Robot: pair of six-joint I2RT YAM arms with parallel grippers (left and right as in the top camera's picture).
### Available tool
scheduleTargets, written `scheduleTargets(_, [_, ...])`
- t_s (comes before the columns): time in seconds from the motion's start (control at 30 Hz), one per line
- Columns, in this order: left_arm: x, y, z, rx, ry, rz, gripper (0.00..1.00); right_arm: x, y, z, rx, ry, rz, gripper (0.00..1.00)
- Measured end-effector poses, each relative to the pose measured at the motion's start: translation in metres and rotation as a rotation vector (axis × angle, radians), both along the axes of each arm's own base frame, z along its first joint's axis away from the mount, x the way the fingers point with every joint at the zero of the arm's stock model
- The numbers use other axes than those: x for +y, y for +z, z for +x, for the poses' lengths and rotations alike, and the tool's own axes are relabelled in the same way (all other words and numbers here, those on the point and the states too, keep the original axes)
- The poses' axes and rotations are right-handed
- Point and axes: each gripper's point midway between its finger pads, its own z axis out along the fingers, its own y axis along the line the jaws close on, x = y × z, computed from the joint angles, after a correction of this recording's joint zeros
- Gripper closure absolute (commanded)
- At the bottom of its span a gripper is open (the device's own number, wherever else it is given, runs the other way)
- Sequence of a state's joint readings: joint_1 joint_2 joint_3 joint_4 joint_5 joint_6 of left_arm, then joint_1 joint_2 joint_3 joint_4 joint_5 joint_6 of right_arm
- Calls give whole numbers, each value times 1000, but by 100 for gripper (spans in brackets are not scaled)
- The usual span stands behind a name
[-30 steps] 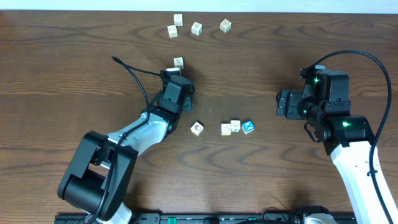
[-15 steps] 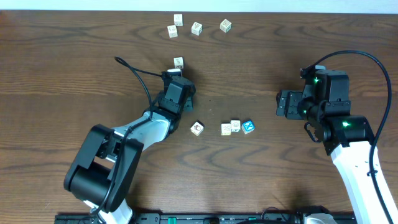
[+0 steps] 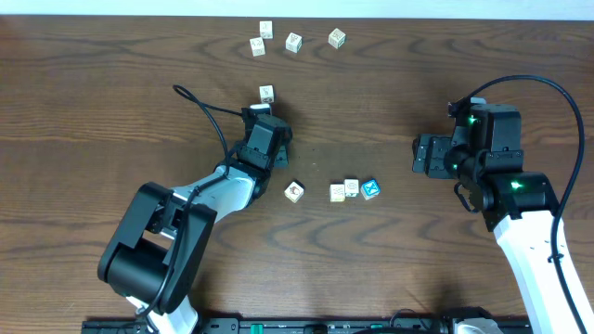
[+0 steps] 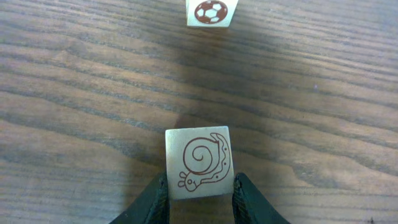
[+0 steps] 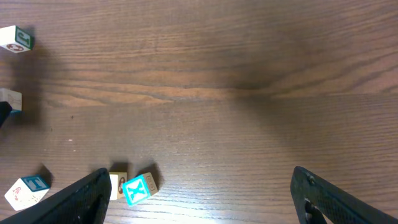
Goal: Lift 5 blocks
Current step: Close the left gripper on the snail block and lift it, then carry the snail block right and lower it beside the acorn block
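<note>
Counting lifts, I credit none yet: left gripper has its fingers pinched on both sides of the snail block, which looks to rest on the table, soccer-ball block well ahead of the tips, so prob. all five lifts remain. Right gripper hangs spread wide w/ nothing between its fingers, blue X block and a cream block just beside one fingertip. Finger bases are cropped in both wrist views, the wrist hides most of the snail block overhead, and I can't tell if it has cleared the wood.
</note>
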State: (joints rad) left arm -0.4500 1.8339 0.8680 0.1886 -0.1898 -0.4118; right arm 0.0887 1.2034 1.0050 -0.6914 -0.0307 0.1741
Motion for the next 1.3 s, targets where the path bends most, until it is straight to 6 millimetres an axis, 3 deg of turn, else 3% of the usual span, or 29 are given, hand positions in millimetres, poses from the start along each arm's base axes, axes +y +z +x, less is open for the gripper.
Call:
scheduleTargets(0.1, [6, 1, -12, 50, 0, 24, 92, 0, 0, 0, 0, 0, 0, 11])
scheduleTargets(0.33, [25, 26, -49, 148, 46, 62, 93, 0, 0, 0, 2, 1, 0, 15])
scheduleTargets(0.5, [3, 42, -64, 119, 7, 54, 93, 2, -8, 1, 27, 9, 7, 18])
scheduleTargets(0.67, [-24, 20, -95, 120, -92, 89, 92, 9, -10, 1, 36, 30, 35, 19])
scheduleTargets(0.8, [-19, 1, -114, 153, -109, 114, 92, 10, -10, 1, 37, 37, 43, 19])
scheduleTargets(1.3, [-16, -2, -117, 157, -96, 114, 92, 12, -10, 1, 38, 42, 49, 19])
